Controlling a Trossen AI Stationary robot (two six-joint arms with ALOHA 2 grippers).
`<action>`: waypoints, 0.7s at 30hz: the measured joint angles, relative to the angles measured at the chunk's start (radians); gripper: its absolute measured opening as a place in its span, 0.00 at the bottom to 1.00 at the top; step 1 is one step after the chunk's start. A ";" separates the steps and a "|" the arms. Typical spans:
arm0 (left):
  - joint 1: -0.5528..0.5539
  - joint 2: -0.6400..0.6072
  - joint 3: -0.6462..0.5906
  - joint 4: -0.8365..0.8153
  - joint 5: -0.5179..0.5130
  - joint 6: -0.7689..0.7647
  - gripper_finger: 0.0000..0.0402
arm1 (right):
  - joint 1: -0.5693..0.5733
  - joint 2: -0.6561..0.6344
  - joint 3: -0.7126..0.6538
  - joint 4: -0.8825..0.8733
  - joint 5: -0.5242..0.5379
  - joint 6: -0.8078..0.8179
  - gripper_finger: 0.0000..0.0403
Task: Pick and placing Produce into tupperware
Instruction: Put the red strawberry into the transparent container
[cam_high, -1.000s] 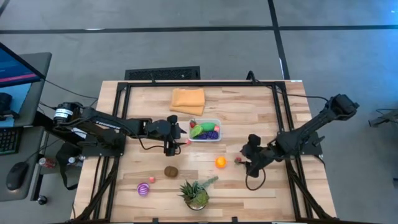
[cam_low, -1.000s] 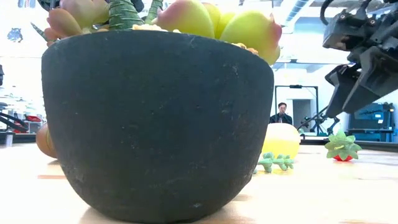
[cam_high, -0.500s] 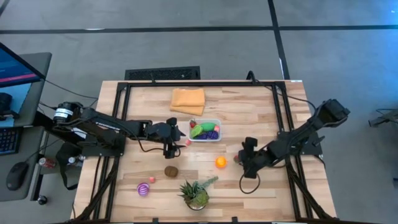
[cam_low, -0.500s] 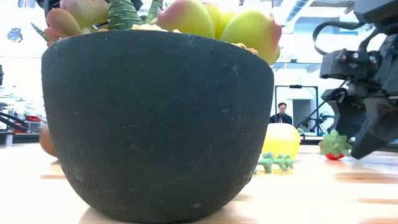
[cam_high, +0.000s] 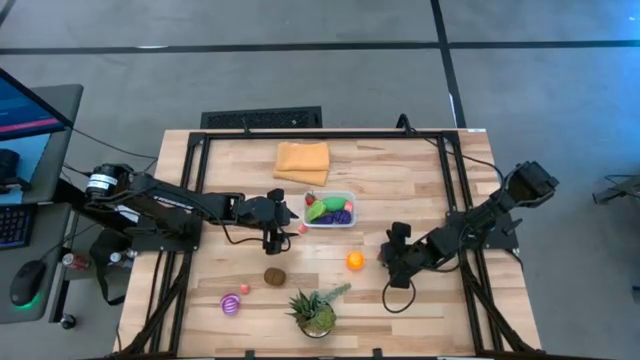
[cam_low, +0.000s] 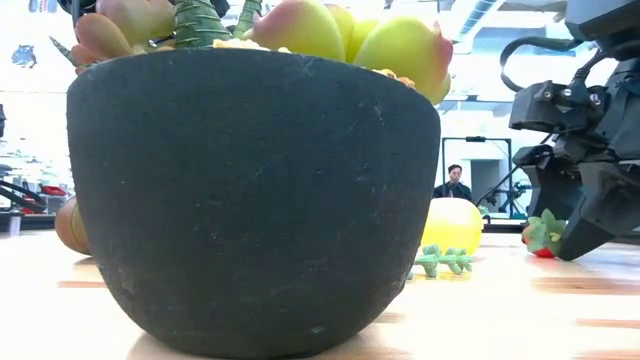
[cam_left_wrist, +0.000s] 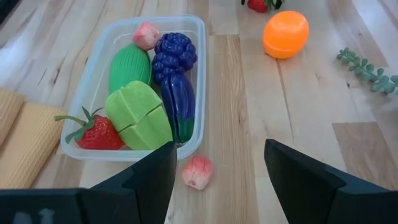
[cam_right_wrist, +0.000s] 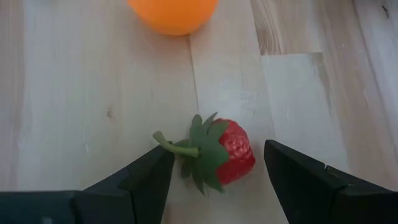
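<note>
While the right gripper (cam_right_wrist: 214, 186) hovers open over the strawberry (cam_right_wrist: 217, 152) mid-table, empty, pick pending: lower, close. Left gripper (cam_left_wrist: 217, 180) open, empty, beside tupperware (cam_left_wrist: 200, 81), peach (cam_left_wrist: 197, 172) outside its wall.

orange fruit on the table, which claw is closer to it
Right. The right claw sits low just beside the orange fruit, open around a strawberry. The left claw hangs open farther off, by the tub.
</note>
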 joint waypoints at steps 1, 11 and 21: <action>0.000 0.000 0.000 0.000 0.000 0.000 0.59 | -0.003 0.002 0.000 0.003 0.000 0.000 0.62; -0.006 0.000 0.000 -0.023 0.000 -0.016 0.59 | -0.019 0.009 -0.001 0.039 0.004 -0.002 0.62; -0.027 0.000 0.000 -0.026 0.000 -0.016 0.59 | -0.020 0.009 -0.001 0.040 0.003 0.000 0.51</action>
